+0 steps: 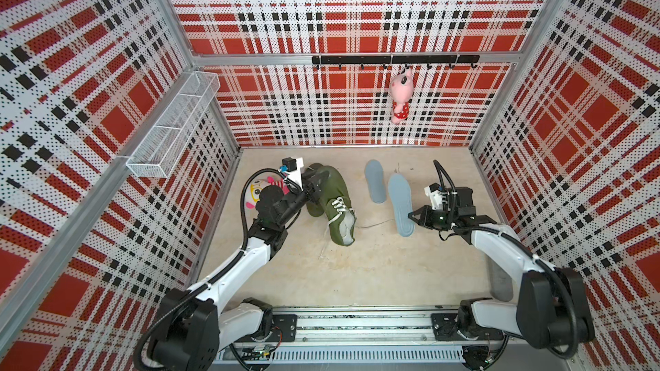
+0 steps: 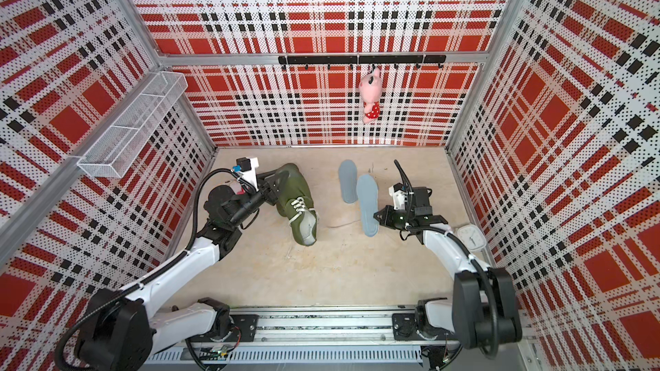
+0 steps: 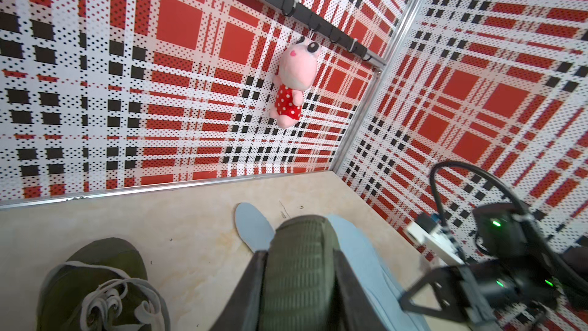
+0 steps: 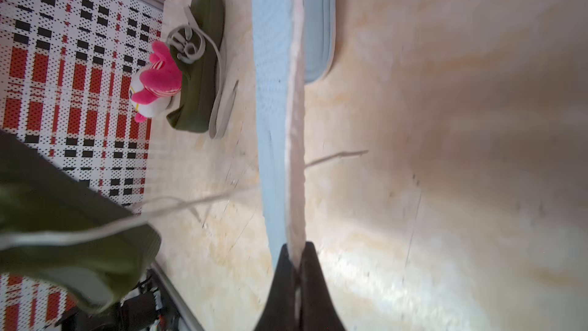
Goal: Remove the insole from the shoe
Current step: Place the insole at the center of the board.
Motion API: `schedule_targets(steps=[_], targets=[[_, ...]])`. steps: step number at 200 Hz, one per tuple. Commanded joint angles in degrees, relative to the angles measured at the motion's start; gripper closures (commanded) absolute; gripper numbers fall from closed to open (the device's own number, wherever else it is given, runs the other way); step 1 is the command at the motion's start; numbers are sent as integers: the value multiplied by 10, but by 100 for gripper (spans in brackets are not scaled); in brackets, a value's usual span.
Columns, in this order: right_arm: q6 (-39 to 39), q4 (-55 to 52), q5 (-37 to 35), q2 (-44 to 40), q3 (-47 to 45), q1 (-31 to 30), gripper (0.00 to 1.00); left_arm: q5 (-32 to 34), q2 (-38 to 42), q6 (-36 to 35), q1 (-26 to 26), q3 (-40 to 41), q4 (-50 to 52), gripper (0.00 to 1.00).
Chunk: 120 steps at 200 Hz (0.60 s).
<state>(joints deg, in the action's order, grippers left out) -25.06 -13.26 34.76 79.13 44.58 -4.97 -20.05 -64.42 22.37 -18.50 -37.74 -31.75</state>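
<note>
Insole (image 1: 401, 205) is found outside the shoe (image 3: 299, 281), clenched at its edge by the right pincer (image 4: 296, 246), just beside a second insole (image 1: 375, 182) on the desk (image 1: 357, 273). Shoe heel is grasped by the left pincer (image 3: 299, 251).

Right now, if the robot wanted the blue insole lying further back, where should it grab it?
Probably its long edge facing the shoes, coming in low from that side. The far insole lies flat on the table, so only its thin rim can be pinched, and its other edge lies close to the near insole held by the right gripper.
</note>
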Motion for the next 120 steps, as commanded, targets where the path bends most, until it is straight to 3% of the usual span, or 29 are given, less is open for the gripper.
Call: schedule_targets(steps=[1,59,120], targets=[[58,54,25,97,66,20,100,-48,53,25,9,6,8,100],[51,39,45,351,286,41,100,-51,119,9,15,10,74,100],[26,30,90,453,362,42,100,-56,127,7,17,12,87,100]])
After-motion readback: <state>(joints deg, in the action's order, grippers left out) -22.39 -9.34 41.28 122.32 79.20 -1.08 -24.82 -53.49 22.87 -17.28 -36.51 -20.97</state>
